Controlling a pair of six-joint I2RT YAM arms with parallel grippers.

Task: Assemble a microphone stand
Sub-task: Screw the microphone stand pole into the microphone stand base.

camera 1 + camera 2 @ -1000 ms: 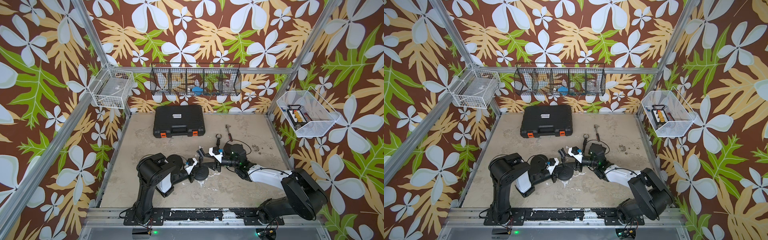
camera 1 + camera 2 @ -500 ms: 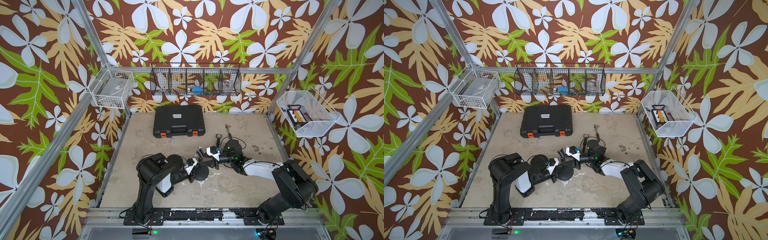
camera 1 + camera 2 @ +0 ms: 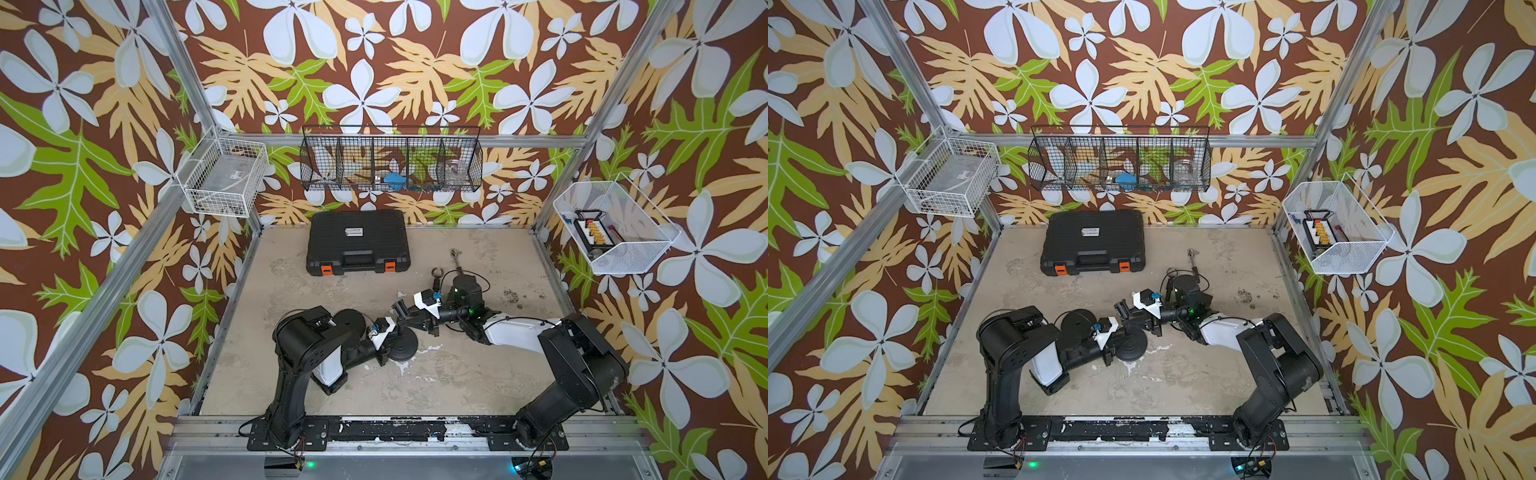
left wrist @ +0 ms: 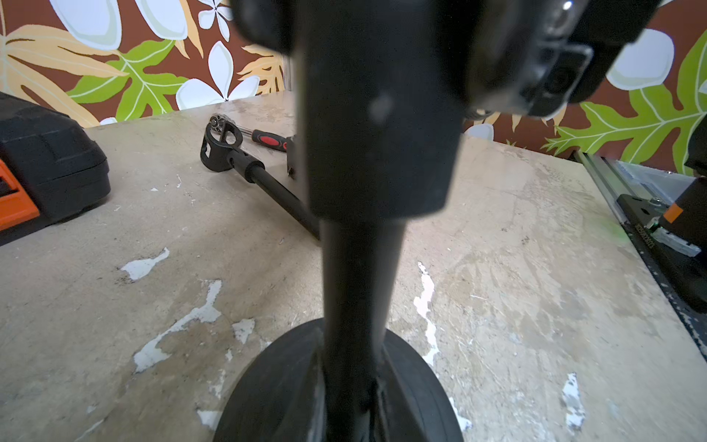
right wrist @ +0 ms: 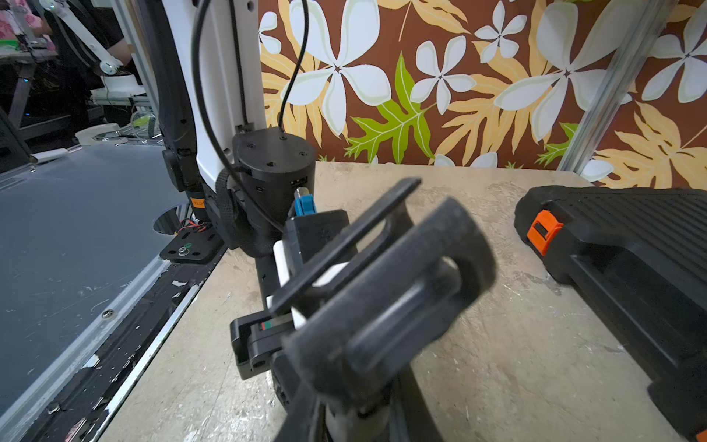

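Two pincers stood on one axis; the post (image 4: 361, 287) rose upright from its round base (image 3: 406, 350) near the middle of the desk (image 3: 457, 382), so its long axis ran straight up.

The left pincer (image 3: 394, 341) sat low, apparently clamped tight on the post just above the base; its wrist view had the post dead centre.

The right pincer (image 3: 400, 310) sat at the top end, reaching in from the right side by the thicker sleeve (image 4: 382, 126); jaws drawn narrow, all but closed. They most likely had a grip on the sleeve, though it was blurred in the right wrist view.

My read: left was the anchor, right the working arm. Any twist or pull would have to stay along that vertical axis, else the base tips.

Part not yet fitted: the clip rod (image 4: 275, 191) lay flat on the desk behind the stand; its clip (image 4: 216, 147) pointed away towards the back wall, the bare end towards the post. In both top views it lay right beside the right arm's wrist, well apart from the left arm; the right arm was the nearer one for it.

A ratchet (image 4: 267, 137) lay just behind the clip; the black case (image 3: 357, 245) sat further back, apart from all of it.
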